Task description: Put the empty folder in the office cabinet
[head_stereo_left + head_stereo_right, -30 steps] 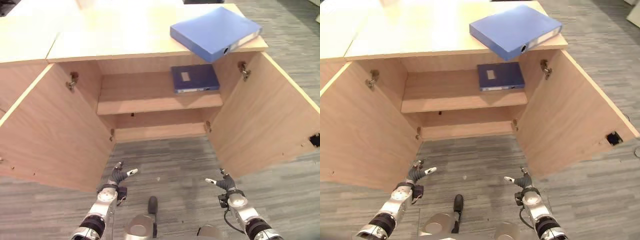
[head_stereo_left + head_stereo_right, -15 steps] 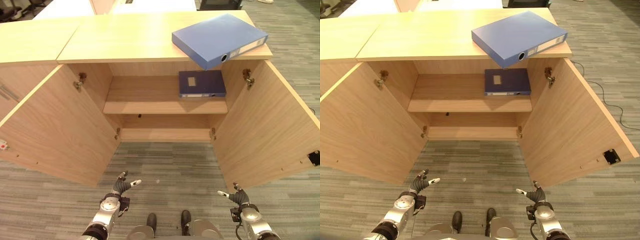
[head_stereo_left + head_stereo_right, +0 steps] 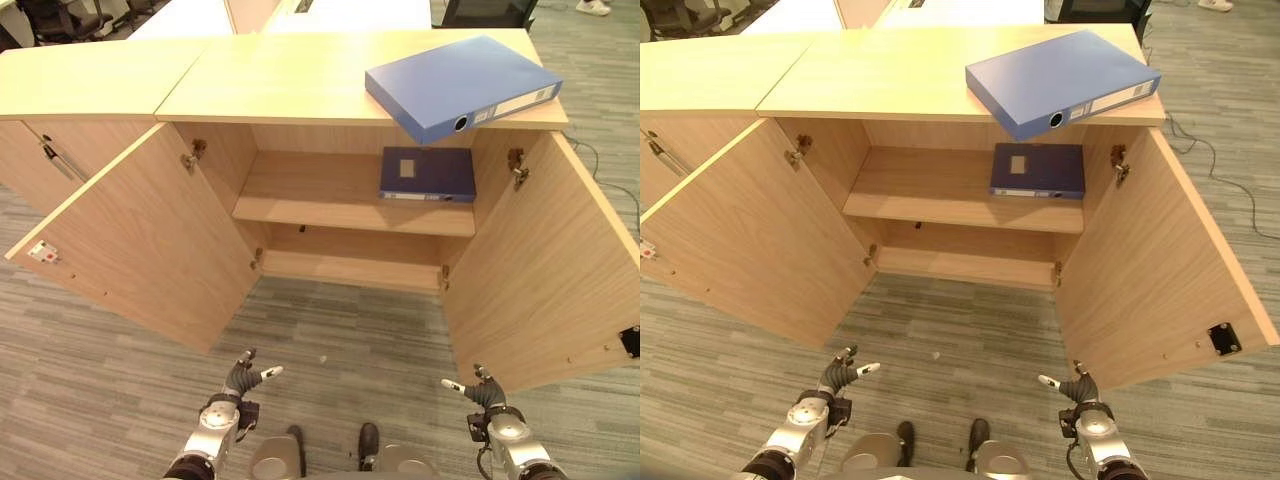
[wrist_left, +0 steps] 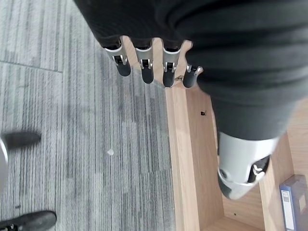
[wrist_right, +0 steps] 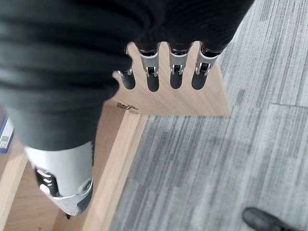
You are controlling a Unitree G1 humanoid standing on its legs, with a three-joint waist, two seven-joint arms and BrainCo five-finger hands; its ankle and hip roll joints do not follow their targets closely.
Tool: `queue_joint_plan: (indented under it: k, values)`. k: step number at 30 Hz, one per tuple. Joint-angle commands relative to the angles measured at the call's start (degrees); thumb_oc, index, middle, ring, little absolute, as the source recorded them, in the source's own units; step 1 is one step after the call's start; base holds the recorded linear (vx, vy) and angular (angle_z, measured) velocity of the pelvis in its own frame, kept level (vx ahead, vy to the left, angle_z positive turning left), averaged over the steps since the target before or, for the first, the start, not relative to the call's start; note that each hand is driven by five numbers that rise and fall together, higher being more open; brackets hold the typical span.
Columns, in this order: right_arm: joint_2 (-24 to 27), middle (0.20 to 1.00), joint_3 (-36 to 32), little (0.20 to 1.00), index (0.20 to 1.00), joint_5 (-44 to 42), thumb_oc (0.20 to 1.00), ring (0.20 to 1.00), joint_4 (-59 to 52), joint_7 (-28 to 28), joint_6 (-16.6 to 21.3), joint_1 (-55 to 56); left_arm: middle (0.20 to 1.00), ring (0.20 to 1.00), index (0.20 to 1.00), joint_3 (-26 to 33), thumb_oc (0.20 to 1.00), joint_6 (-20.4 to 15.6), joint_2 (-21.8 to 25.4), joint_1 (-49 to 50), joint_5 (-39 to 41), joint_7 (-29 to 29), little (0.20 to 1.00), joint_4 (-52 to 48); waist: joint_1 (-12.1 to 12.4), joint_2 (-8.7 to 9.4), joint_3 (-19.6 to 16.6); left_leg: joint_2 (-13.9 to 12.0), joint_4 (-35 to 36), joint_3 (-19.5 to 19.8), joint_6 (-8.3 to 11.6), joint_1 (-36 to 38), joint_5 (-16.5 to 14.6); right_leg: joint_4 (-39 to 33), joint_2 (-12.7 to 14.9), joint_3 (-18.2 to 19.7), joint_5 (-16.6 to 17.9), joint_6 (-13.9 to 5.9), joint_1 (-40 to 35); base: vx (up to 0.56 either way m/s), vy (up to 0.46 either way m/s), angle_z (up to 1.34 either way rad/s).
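**Backed off, cabinet open, folder still on top**

My view has pulled back and swung since a second ago, so the whole cabinet shows with both doors wide; the things themselves have not moved. The blue folder lies on the cabinet top at the far right, one corner jutting past the edge, well apart from me. Another folder rests on the shelf below it. My left hand and right hand hang low over the floor, fingers straight and relaxed, holding nothing. I judge the pickup not yet begun.
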State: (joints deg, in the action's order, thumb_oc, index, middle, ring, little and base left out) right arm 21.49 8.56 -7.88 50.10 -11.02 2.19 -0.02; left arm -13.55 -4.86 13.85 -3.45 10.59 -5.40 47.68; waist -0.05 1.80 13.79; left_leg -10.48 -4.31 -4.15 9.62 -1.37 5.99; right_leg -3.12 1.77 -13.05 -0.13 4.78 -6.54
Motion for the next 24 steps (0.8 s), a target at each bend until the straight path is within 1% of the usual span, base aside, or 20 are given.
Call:
queue_joint_plan:
  k: [1, 3, 5, 6, 8, 9, 10, 11, 12, 14, 15, 16, 17, 18, 19, 20, 21, 22, 23, 24]
  values:
    - [2.15, 1.0, -1.2, 1.0, 1.0, -0.84, 1.0, 1.0, -0.97, 0.16, 1.79, -0.77, 1.0, 1.0, 1.0, -0.07, 1.0, -1.6, 0.75, -0.78, -1.51, -0.33, 1.0, -1.74, 1.66, -0.35, -0.82, -1.29, 2.47, 0.42, 0.99, -0.54, -0.13, 0.33, 3.31, 5.7, -2.1, -12.68, -0.76, 0.14, 0.071, 0.14]
    - [2.1, 1.0, -1.24, 1.0, 1.0, -0.76, 1.0, 1.0, -0.73, -0.13, 1.71, -0.98, 1.0, 1.0, 1.0, -0.08, 1.0, -1.86, 0.84, -0.72, -1.39, -0.59, 1.0, -1.7, 2.48, -0.43, -0.9, -2.13, 4.8, 0.35, 1.76, -3.42, 2.05, -0.2, 3.63, 5.42, -3.13, -13.12, -2.45, 0.14, 0.068, 0.17]
    - [1.9, 1.0, -1.24, 1.0, 1.0, -0.7, 1.0, 1.0, -0.64, -0.49, 1.57, -1.2, 1.0, 1.0, 1.0, 0.11, 1.0, -2.05, 0.9, -0.65, -0.9, -0.86, 1.0, -1.9, 2.96, -0.24, -0.81, -2.52, 6.8, -0.83, 2.17, -5.33, 2.56, -0.44, 4.34, 5.44, -4.38, -13.45, -3.94, 0.14, 0.079, 0.06]
    - [1.89, 1.0, -1.23, 1.0, 1.0, -0.69, 1.0, 1.0, -0.63, -0.49, 1.57, -1.2, 1.0, 1.0, 1.0, 0.11, 1.0, -2.05, 0.91, -0.64, -0.9, -0.86, 1.0, -1.9, 2.96, -0.21, -0.78, -2.5, 6.84, -0.84, 2.17, -5.27, 2.57, -0.44, 4.37, 5.44, -4.4, -13.46, -3.98, 0.22, 0.176, 0.12]
    - [1.7, 1.0, -1.47, 1.0, 1.0, -0.79, 1.0, 1.0, -0.98, -0.65, 1.39, -1.51, 1.0, 1.0, 1.0, 0.54, 1.0, -2.19, 1.01, -0.38, -0.01, -0.85, 1.0, -2.69, 3.35, -0.66, -1.22, -3.75, 7.7, -4.18, 2.64, -7.86, 3.77, -1.08, 5.0, 5.88, -5.93, -14.08, -6.58, 0.2, 0.184, 0.11]
    - [1.69, 1.0, -1.47, 1.0, 1.0, -0.79, 1.0, 1.0, -0.99, -0.65, 1.38, -1.5, 1.0, 1.0, 1.0, 0.54, 1.0, -2.18, 1.02, -0.36, 0.0, -0.84, 1.0, -2.72, 3.38, -0.6, -1.22, -3.71, 7.7, -4.24, 2.65, -7.81, 3.76, -1.11, 5.06, 5.91, -5.94, -14.09, -6.61, 0.15, 0.149, 0.16]
    - [1.55, 1.0, -1.45, 1.0, 1.0, -0.72, 1.0, 1.0, -1.08, -0.5, 1.25, -1.51, 1.0, 1.0, 1.0, 0.7, 1.0, -2.15, 1.04, -0.05, 0.11, -0.77, 1.0, -3.0, 3.47, -0.93, -1.49, -4.11, 7.68, -5.36, 2.72, -7.88, 4.3, -1.33, 5.28, 6.01, -6.18, -14.29, -7.48, 0.22, 0.237, 0.14]
    - [1.15, 1.0, -1.49, 1.0, 1.0, -0.35, 1.0, 1.0, -1.35, 0.01, 1.25, -1.35, 1.0, 1.0, 1.0, 1.06, 1.0, -2.23, 1.13, 0.47, 0.06, -0.74, 1.0, -2.94, 3.67, -1.51, -2.44, -4.67, 8.31, -5.98, 3.3, -7.22, 5.21, -1.6, 5.82, 6.38, -6.26, -15.06, -8.27, 0.29, 0.307, -0.08]
    - [0.75, 1.0, -1.41, 1.0, 1.0, 0.11, 1.0, 1.0, -1.6, 0.12, 1.21, -1.16, 1.0, 1.0, 1.0, 1.11, 1.0, -2.24, 1.19, 0.66, -0.06, -0.85, 1.0, -2.67, 3.96, -1.56, -2.86, -4.59, 8.08, -5.2, 3.39, -7.09, 5.86, -1.32, 6.49, 6.79, -6.43, -15.51, -8.26, 0.28, 0.324, -0.18]
    - [0.5, 1.0, -1.12, 1.0, 1.0, 0.4, 1.0, 1.0, -1.48, 0.34, 1.15, -1.47, 1.0, 1.0, 1.0, 1.16, 1.0, -2.32, 1.66, 0.62, -0.18, -0.89, 1.0, -2.78, 4.52, -1.46, -2.99, -4.05, 7.25, -4.13, 2.94, -7.28, 5.64, -0.61, 8.24, 7.57, -6.79, -16.28, -8.2, 0.2, 0.25, -0.06]
    - [0.12, 1.0, -1.2, 1.0, 1.0, 0.38, 1.0, 1.0, -1.16, 0.42, 1.13, -1.69, 1.0, 1.0, 1.0, 1.22, 1.0, -2.36, 2.04, 0.57, -0.4, -0.8, 1.0, -2.75, 4.82, -1.04, -3.18, -3.55, 6.27, -4.07, 2.57, -7.42, 5.38, -0.16, 9.46, 7.86, -6.56, -16.92, -8.22, 0.14, 0.162, 0.01]
    - [0.08, 1.0, -1.2, 1.0, 1.0, 0.39, 1.0, 1.0, -1.13, 0.42, 1.14, -1.7, 1.0, 1.0, 1.0, 1.22, 1.0, -2.36, 2.08, 0.57, -0.4, -0.79, 1.0, -2.74, 4.84, -0.93, -3.2, -3.46, 6.16, -4.12, 2.54, -7.46, 5.29, -0.15, 9.57, 7.86, -6.6, -16.96, -8.21, 0.2, 0.265, 0.09]
    - [-0.55, 1.0, -1.41, 1.0, 1.0, 0.15, 1.0, 1.0, -1.54, 0.57, 0.95, -1.89, 1.0, 1.0, 1.0, 0.99, 1.0, -2.34, 2.92, 0.24, -0.51, -0.76, 1.0, -3.28, 5.23, -0.04, -3.19, -2.49, 2.37, -4.51, 1.61, -9.27, 3.51, 1.93, 12.33, 8.63, -6.05, -17.89, -7.17, 0.12, 0.189, 0.14]
    - [-0.58, 1.0, -1.42, 1.0, 1.0, 0.16, 1.0, 1.0, -1.55, 0.56, 0.93, -1.88, 1.0, 1.0, 1.0, 0.98, 1.0, -2.33, 2.96, 0.23, -0.5, -0.75, 1.0, -3.3, 5.29, 0.05, -3.29, -2.44, 2.12, -4.56, 1.57, -9.47, 3.34, 2.02, 12.43, 8.7, -6.12, -17.94, -7.0, 0.14, 0.259, 0.3]
    - [-0.85, 1.0, -1.5, 1.0, 1.0, 0.04, 1.0, 1.0, -1.79, 0.61, 0.99, -2.02, 1.0, 1.0, 1.0, 0.94, 1.0, -2.31, 3.35, 0.16, -0.57, -0.58, 1.0, -3.74, 5.54, 0.37, -3.24, -1.9, 0.78, -4.54, 0.9, -9.98, 1.99, 3.37, 13.52, 9.2, -5.68, -18.28, -6.08, 0.11, 0.296, 0.25]
    - [-1.56, 1.0, -1.32, 1.0, 1.0, -0.19, 1.0, 1.0, -2.27, 0.89, 1.21, -2.91, 1.0, 1.0, 1.0, 0.75, 1.0, -2.14, 4.41, -0.49, -1.11, -0.4, 1.0, -4.23, 6.12, 1.39, -2.83, -0.14, -2.23, -4.4, -0.94, -10.89, -1.47, 8.91, 15.9, 10.1, -2.2, -18.81, -2.33, 0.1, 0.297, 0.11]
    - [-1.59, 1.0, -1.33, 1.0, 1.0, -0.18, 1.0, 1.0, -2.24, 0.89, 1.22, -2.97, 1.0, 1.0, 1.0, 0.76, 1.0, -2.14, 4.44, -0.53, -1.11, -0.4, 1.0, -4.22, 6.21, 1.48, -2.92, -0.09, -2.41, -4.52, -1.01, -11.07, -1.6, 9.05, 16.0, 10.25, -2.24, -18.89, -2.07, 0.12, 0.373, -0.2]
    - [-1.97, 1.0, -1.12, 1.0, 1.0, -0.19, 1.0, 1.0, -2.52, 0.82, 1.14, -3.99, 1.0, 1.0, 1.0, 0.99, 1.0, -1.8, 5.44, -0.77, -1.58, -0.48, 1.0, -4.34, 6.16, 1.57, -1.92, 0.97, -2.48, -4.92, -2.52, -9.87, -3.71, 14.5, 17.0, 11.03, 3.19, -18.75, 1.8, 0.05, 0.239, -0.08]
    - [-1.97, 1.0, -0.69, 1.0, 1.0, -0.02, 1.0, 1.0, -2.82, 0.72, 1.19, -4.73, 1.0, 1.0, 1.0, 1.29, 1.0, -1.71, 5.88, -0.75, -1.41, -0.66, 1.0, -4.65, 6.31, 1.5, -1.11, 1.07, -2.63, -5.77, -3.28, -9.3, -4.48, 17.85, 17.65, 11.02, 6.51, -18.45, 4.36, 0.08, 0.379, -0.24]
    - [-1.97, 1.0, 0.07, 1.0, 1.0, 0.19, 1.0, 1.0, -3.57, 0.54, 1.35, -5.62, 1.0, 1.0, 1.0, 1.52, 1.0, -1.7, 6.7, -0.57, -0.9, -0.78, 1.0, -5.76, 6.73, 0.88, 0.2, 0.96, -2.82, -7.16, -4.49, -7.96, -5.69, 22.35, 18.93, 8.25, 9.9, -18.04, 7.66, 0.04, 0.231, -0.2]
